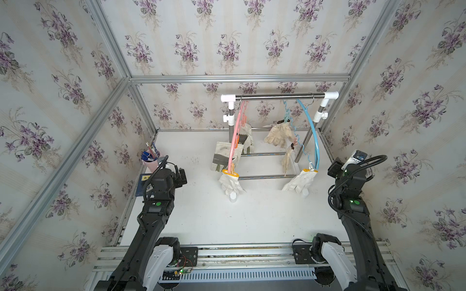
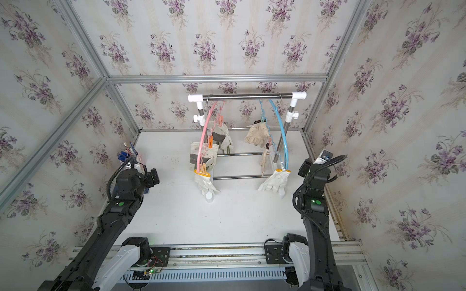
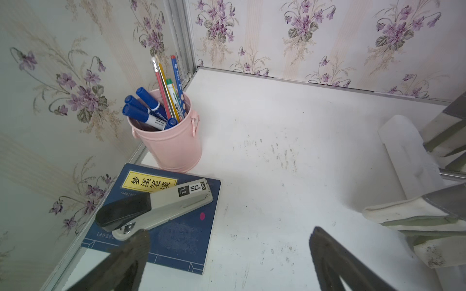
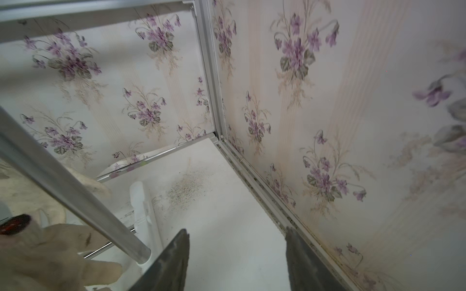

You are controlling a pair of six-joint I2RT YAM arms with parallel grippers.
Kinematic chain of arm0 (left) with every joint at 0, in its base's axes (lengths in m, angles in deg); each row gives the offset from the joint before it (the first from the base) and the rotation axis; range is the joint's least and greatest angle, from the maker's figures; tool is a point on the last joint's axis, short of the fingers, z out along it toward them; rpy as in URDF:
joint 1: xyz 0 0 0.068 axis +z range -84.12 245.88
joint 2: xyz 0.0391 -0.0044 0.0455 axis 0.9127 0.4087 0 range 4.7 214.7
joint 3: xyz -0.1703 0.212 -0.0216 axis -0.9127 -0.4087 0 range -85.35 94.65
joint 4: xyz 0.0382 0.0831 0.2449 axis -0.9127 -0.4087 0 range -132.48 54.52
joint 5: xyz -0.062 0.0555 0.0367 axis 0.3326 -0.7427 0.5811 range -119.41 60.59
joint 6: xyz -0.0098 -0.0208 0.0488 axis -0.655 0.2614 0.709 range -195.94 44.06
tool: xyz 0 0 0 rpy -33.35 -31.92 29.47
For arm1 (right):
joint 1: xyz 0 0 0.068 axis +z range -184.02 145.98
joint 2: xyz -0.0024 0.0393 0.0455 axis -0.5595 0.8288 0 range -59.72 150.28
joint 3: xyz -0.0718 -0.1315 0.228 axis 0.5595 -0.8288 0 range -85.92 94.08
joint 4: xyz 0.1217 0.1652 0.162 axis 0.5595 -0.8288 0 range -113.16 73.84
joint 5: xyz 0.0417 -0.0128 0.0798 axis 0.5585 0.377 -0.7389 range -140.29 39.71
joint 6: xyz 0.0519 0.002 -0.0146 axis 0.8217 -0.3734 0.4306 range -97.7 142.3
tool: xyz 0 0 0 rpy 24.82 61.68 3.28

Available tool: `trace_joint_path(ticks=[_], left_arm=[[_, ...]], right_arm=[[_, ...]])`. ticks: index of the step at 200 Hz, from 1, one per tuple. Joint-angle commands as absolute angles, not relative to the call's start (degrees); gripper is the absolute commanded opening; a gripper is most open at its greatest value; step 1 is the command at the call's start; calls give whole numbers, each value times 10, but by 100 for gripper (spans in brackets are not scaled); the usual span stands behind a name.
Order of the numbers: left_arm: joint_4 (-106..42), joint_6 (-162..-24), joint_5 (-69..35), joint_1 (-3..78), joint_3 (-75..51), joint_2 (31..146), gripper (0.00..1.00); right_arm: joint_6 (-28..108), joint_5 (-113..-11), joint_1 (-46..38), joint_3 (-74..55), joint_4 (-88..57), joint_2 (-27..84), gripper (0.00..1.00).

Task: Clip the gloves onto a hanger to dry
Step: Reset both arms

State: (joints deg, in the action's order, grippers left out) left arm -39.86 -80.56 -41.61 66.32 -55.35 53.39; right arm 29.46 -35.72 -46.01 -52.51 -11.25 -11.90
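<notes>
White tabletop (image 1: 227, 221), twelve o'clock: knitted and canvas gloves (image 1: 300, 180) all hang clipped on pink and blue plastic hangers (image 1: 234, 141); left gripper (image 3: 229, 231), right gripper (image 4: 237, 229) gape empty, seemingly finished.

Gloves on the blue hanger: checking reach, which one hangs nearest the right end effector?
The white knitted glove with the yellow cuff edge, clipped at the blue plastic hanger's near end; the dirty beige knitted gloves hang farther back.

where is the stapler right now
In the left wrist view the stapler lies on the blue book, just beside the pink pen bucket, on the table's left side by the wall.
</notes>
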Motion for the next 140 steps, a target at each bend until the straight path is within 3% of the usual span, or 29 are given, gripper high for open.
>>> trace_joint_path(ticks=[1,18,58,103,140], left_arm=[[-362,-832,-435,664,-572,536,100],[-335,-819,-441,664,-591,541,100],[-259,-791,-429,667,-627,576,100],[-130,-800,-433,668,-638,707,100],[-100,-783,-407,667,-581,798,100]], right_arm=[[336,-416,-475,-562,30,-74,64],[313,-443,-481,-590,97,-14,66],[270,-617,-488,-663,243,66,67],[319,-625,-486,-762,408,120,67],[323,-609,-469,-753,432,144,66]])
